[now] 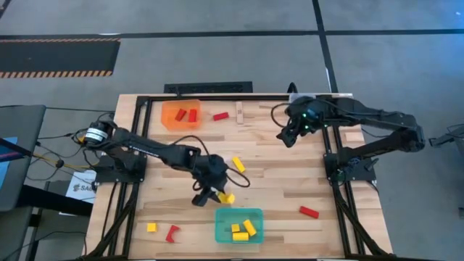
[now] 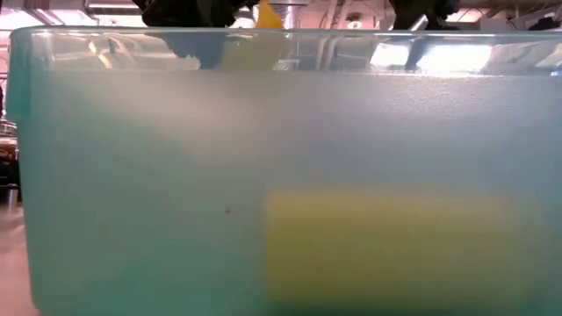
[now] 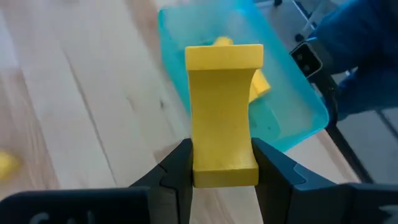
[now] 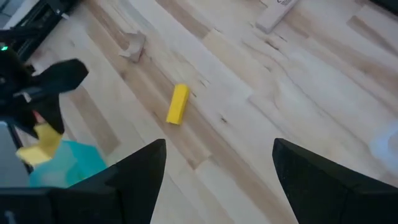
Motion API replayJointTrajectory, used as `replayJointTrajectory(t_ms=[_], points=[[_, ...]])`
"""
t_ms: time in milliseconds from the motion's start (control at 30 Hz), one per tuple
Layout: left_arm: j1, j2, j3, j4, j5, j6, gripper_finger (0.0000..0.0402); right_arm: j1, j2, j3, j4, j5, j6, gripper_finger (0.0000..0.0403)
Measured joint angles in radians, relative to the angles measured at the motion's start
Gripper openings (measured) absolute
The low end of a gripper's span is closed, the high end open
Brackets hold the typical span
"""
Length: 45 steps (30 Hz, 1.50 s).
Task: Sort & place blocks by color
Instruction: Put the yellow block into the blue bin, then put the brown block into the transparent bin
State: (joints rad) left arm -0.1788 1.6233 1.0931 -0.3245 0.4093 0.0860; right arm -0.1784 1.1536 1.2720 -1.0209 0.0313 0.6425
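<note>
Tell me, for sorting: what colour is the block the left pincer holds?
Yellow block, clamped in the left pincer; the left wrist view shows it best.

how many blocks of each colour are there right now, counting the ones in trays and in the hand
red blocks: 5
yellow blocks: 6, one of them in the left hand
pale wood blocks: 2, one seen only from the right wrist
total: 13

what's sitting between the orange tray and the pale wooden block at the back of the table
One red block lies on the table between the orange tray and the pale wooden block, clear in the high view.
</note>
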Motion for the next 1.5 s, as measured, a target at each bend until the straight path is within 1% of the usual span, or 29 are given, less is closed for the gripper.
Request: replayJointTrajectory(t_ms=[67,167,300,400,467,533,667,800,900,967,1067,1167,1300,1400,1500], points=[[-0.026,0.021,0.003,0.058,0.007,0.057,0.0102,0.016,0.012,0.000,0.016,0.018,0.036,0.0315],[-0.064,0.074,0.004,0.097,0.054,0.106,0.0102,0.038,0.027,-0.001,0.025,0.022,0.093,0.0315],[-0.096,0.142,0.047,0.077,0.066,0.120,0.0102,0.091,0.041,-0.001,0.032,0.024,0.168,0.0315],[-0.097,0.154,0.061,0.060,0.090,0.133,0.0106,0.130,0.046,0.000,0.033,0.041,0.217,0.0315],[-0.104,0.154,0.063,0.070,0.090,0.148,0.0131,0.154,0.045,0.000,0.037,0.071,0.236,0.0315],[-0.109,0.153,0.063,0.078,0.073,0.153,0.0166,0.167,0.045,0.000,0.035,0.086,0.255,0.0315],[-0.109,0.153,0.063,0.096,0.080,0.150,0.0231,0.180,0.045,0.000,0.034,0.087,0.274,0.0315],[-0.102,0.152,0.064,0.099,0.072,0.146,0.0272,0.194,0.045,0.000,0.033,0.087,0.274,0.0315],[-0.086,0.141,0.107,-0.007,0.024,0.131,0.0288,0.206,0.045,0.000,0.030,0.087,0.273,0.0315],[-0.070,0.132,0.164,-0.126,-0.053,0.139,0.0290,0.214,0.045,0.000,0.027,0.087,0.269,0.0315],[-0.041,0.132,0.257,-0.335,-0.146,0.194,0.0289,0.226,0.045,0.000,0.024,0.087,0.268,0.0315],[0.000,0.132,0.310,-0.466,-0.195,0.257,0.0285,0.232,0.045,0.000,0.021,0.087,0.265,0.0315],[0.090,0.120,0.306,-0.629,-0.222,0.332,0.0275,0.252,0.045,0.000,0.006,0.088,0.244,0.0315],[0.184,0.120,0.268,-0.712,-0.243,0.372,0.0265,0.270,0.045,0.000,-0.007,0.094,0.236,0.0315],[0.267,0.121,0.211,-0.713,-0.242,0.412,0.0256,0.281,0.045,0.000,-0.023,0.107,0.217,0.0315]])
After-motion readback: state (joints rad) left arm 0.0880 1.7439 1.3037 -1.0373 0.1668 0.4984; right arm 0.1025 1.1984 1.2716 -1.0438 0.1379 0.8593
